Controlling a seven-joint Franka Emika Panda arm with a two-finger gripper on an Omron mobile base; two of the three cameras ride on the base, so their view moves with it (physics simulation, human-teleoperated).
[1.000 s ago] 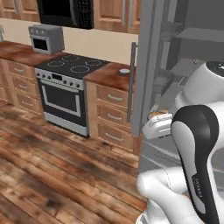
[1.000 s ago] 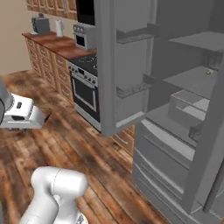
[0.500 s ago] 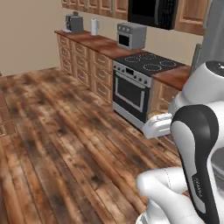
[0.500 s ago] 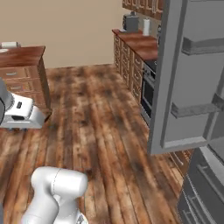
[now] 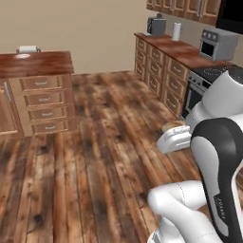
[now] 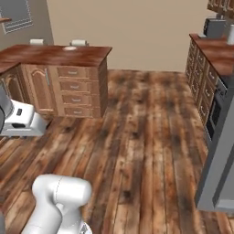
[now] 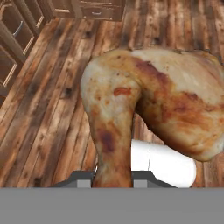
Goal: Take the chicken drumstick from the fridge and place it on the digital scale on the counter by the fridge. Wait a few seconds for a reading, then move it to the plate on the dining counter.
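The golden-brown chicken drumstick [image 7: 144,100] looms large in the hand view, its thin end clamped between the two fingertips of my gripper [image 7: 113,177], which is shut on it. From the left base view the drumstick [image 5: 172,127] peeks out above the white hand, held over the wood floor. The plate [image 6: 70,48], white with a reddish rim, lies on the dining counter [image 6: 50,55] at the far left; it also appears as the plate [image 5: 22,56] on that dining counter [image 5: 45,64]. The fridge's grey door [image 6: 219,169] stands at the right edge. The digital scale is out of view.
A run of wooden cabinets [image 5: 163,71] with a toaster [image 5: 156,24], a paper roll [image 5: 176,31] and a stove [image 5: 209,80] lines the right wall. Wide plank floor [image 6: 137,128] lies between me and the dining counter. Two chair backs [image 6: 57,42] rise behind the slab.
The whole picture has swung as the base turned: the fridge has slid off to the right and the dining counter has come into view. The drumstick stays in the gripper.
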